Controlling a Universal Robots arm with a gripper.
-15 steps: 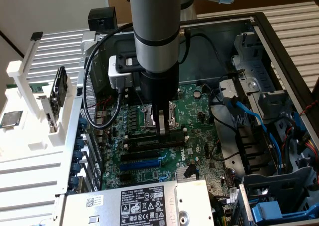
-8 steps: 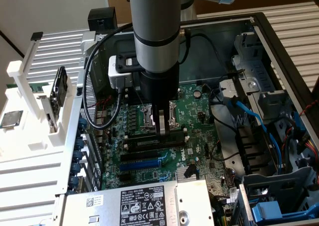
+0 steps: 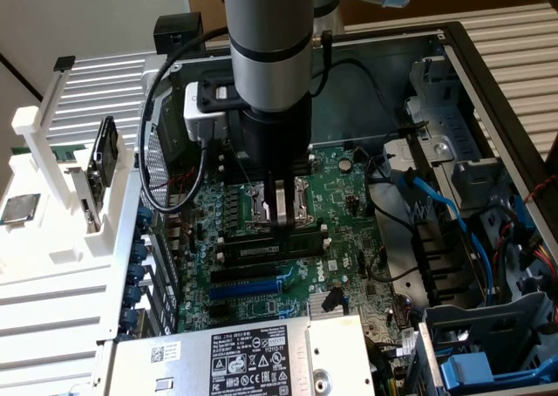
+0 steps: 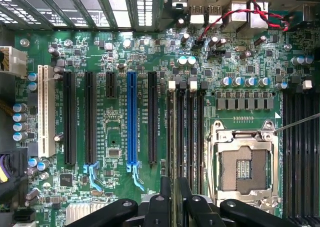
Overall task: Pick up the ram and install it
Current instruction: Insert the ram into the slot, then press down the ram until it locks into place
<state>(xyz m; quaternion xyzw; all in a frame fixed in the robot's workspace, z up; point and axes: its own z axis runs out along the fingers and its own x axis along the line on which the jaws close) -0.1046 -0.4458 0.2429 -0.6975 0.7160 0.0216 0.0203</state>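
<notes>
The ram [image 3: 253,250] is a long thin stick standing on edge in the memory slot farthest from the processor socket [image 3: 301,206] in its bank, its side with chips and a small label facing the exterior view. In the wrist view its narrow top edge [image 4: 174,137] runs straight out from between my fingers [image 4: 164,207]. My gripper [image 3: 281,225] points straight down over the stick's middle. Its two fingers are close together on the stick's top edge [image 4: 175,199].
Empty black memory slots [image 4: 192,137] lie beside the ram, and the open socket [image 4: 245,159] is close by. A blue expansion slot [image 4: 131,122] and black ones sit farther off. Blue cables [image 3: 436,206], a drive cage and the power supply [image 3: 235,357] surround the board. A white rack [image 3: 52,178] holds a silver chip [image 3: 17,209].
</notes>
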